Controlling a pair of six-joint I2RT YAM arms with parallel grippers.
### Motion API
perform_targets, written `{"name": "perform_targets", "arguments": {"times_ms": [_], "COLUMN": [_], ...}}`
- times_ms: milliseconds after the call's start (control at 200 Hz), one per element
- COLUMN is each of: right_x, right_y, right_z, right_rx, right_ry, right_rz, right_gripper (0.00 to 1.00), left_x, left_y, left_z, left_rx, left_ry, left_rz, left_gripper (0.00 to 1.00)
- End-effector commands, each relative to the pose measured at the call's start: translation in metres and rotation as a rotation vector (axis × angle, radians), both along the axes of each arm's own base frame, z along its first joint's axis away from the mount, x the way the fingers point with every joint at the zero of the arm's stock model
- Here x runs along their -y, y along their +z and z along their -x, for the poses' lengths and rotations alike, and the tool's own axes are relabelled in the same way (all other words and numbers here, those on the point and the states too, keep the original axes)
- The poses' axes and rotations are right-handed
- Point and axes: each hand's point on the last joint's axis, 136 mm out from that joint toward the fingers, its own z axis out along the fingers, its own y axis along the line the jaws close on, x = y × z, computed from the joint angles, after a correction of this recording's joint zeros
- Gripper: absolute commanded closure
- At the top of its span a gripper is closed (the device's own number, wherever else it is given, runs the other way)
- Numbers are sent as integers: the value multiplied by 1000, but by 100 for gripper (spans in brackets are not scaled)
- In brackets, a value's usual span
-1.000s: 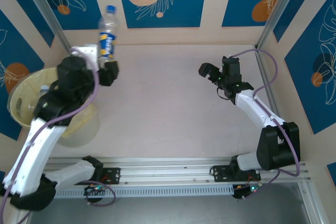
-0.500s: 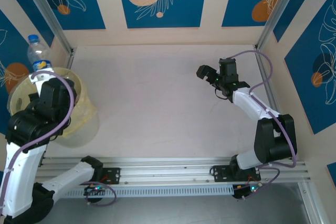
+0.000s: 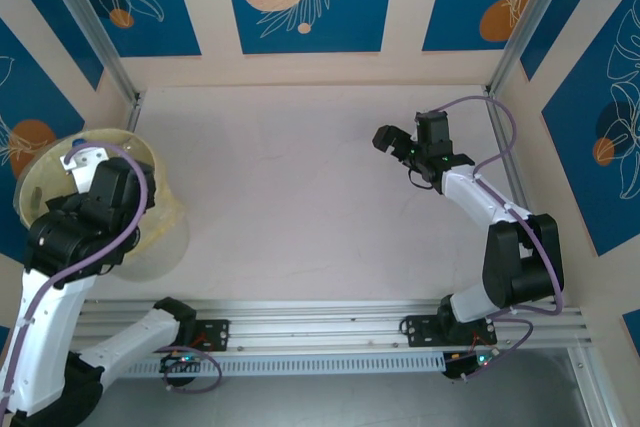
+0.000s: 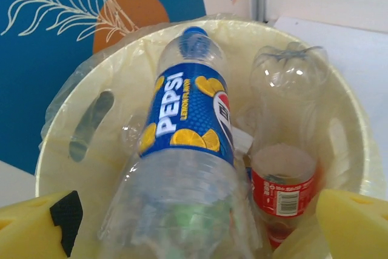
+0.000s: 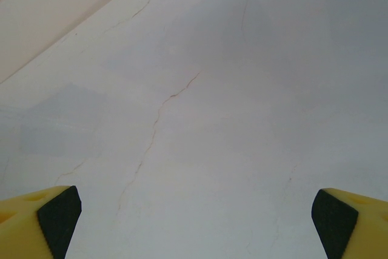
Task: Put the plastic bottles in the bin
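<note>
The bin (image 4: 130,83) is a pale-yellow bucket at the table's left edge (image 3: 165,222). My left arm (image 3: 95,202) hangs over it. In the left wrist view a clear bottle with a blue Pepsi label (image 4: 188,107) lies tilted inside the bin, cap away from me. Beside it stands a clear bottle with a red label (image 4: 284,186), and something green shows through below. My left gripper (image 4: 200,228) is open, its yellow fingers wide on either side and not touching the blue-label bottle. My right gripper (image 3: 385,139) hovers open over bare table (image 5: 194,222).
The pale table (image 3: 300,187) is walled by blue-and-cream panels at the back and sides, with metal posts (image 3: 95,32) in the back corners. The arms' mounting rail (image 3: 320,332) runs along the near edge. Thin cracks mark the tabletop (image 5: 157,119).
My left arm swung the blue-label bottle from the back of the table over the bin and opened; the bottle now lies in the bin. The right arm barely moved.
</note>
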Motion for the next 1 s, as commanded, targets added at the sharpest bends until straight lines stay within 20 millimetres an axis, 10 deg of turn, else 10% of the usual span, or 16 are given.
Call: {"name": "perform_targets", "arguments": {"times_ms": [0, 225, 520, 995], "right_x": [-1, -5, -6, 7], "right_y": [5, 4, 1, 36], "right_z": [-5, -7, -6, 15], "right_rx": [8, -1, -11, 85], "right_ry": [11, 18, 24, 24], "right_rz": [-2, -24, -19, 39], "right_gripper": [0, 0, 0, 1], "left_x": [2, 10, 67, 217], "left_y": [17, 26, -20, 17], "left_z": [4, -17, -71, -134], "left_rx": [85, 136, 66, 261], "left_ry": [-45, -67, -274, -924], "left_rz": [45, 18, 242, 490], "left_gripper": [0, 0, 0, 0]}}
